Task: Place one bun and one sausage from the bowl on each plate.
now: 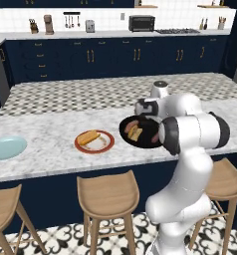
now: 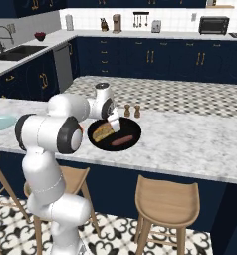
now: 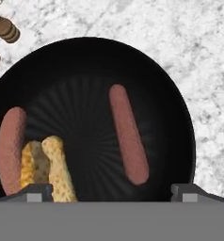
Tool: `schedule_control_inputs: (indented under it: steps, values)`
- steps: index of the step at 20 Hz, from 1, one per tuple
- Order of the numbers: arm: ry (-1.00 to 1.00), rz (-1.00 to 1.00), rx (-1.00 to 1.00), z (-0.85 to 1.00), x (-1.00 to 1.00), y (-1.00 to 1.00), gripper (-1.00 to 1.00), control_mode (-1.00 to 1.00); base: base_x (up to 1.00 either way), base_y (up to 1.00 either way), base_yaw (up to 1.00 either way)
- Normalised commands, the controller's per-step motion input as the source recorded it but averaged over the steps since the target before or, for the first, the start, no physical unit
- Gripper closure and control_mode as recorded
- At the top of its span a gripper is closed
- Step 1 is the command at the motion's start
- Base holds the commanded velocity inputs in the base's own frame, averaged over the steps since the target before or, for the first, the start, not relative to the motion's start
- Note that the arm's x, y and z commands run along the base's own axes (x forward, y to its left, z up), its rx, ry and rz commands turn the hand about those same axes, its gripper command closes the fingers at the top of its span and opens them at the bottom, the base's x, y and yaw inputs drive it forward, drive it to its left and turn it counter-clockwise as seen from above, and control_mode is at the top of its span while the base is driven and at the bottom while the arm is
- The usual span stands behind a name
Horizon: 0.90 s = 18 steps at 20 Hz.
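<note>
The black bowl (image 3: 85, 70) holds two sausages, one near its middle (image 3: 128, 134) and one at the left wall (image 3: 10, 148), with a bun (image 3: 55, 169) beside the left one. My gripper (image 3: 111, 193) hangs open just above the bowl (image 2: 130, 130), nothing between its fingertips (image 3: 36, 192). From the right base view the gripper (image 2: 114, 125) sits over the bun (image 2: 102, 132). Left of the bowl (image 1: 148, 130) lies the red-rimmed plate (image 1: 106, 146) with a bun (image 1: 88, 137) on it. The light blue plate (image 1: 6, 148) lies bare at the far left.
Two small brown shakers (image 2: 132, 110) stand just behind the bowl. Wooden stools (image 1: 108, 196) line the island's near edge. Bare marble counter (image 2: 190, 139) stretches to the right of the bowl.
</note>
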Motion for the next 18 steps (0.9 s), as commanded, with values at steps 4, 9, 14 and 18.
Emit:
schedule_control_inputs:
  steps: [4,9,14,18]
  values:
    - [0.14,0.00,0.00,-0.36,0.34,-0.59,-1.00,-1.00,0.00,0.00,0.00]
    - [0.25,0.00,0.00,-0.54,0.36,-0.17,-1.00,-1.00,0.00,0.00,0.00]
    - [0.23,0.00,0.00,-0.48,0.39,0.00,-1.00,-1.00,0.00,0.00,0.00]
    - [0.15,0.00,0.00,-0.55,0.12,-0.09,-1.00,-1.00,0.00,0.00,0.00]
